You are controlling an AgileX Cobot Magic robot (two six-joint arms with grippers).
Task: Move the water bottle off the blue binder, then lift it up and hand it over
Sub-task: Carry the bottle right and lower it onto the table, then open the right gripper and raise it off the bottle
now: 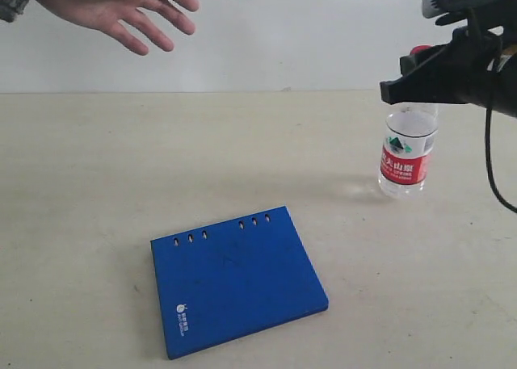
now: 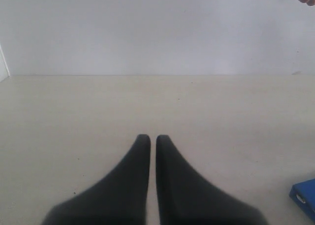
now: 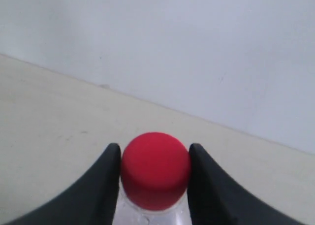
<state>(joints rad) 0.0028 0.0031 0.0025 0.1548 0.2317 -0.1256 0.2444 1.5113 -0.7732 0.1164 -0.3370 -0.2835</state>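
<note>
1. The water bottle (image 1: 409,155) stands upright at the far right of the table (image 1: 81,183), off the blue binder (image 1: 236,280) and well apart from it; its red, white and green label faces the exterior camera; I cannot tell whether its base rests on the tabletop or hangs just above it.
2. The right gripper (image 1: 397,88) reaches in from the right at the bottle's top; in the right wrist view its two black fingers (image 3: 106,178) pinch the red cap (image 3: 155,170) from either side, each touching it, with the clear shoulder of the bottle just below the cap.
3. The blue binder lies flat near the middle of the table, to the left of the bottle and nearer; two groups of three small slots run along its far edge; a small white logo (image 1: 182,310) sits at its near left corner; nothing rests on it.
4. The left gripper (image 2: 152,138) is out of the exterior view; in the left wrist view its fingers are pressed almost together with only a thin slit between them, holding nothing, over bare table; one corner of the binder shows at the edge of that view.
5. A person's hand (image 1: 121,10) is at the far left, above the table, palm open and fingers spread, well apart from the bottle.
</note>
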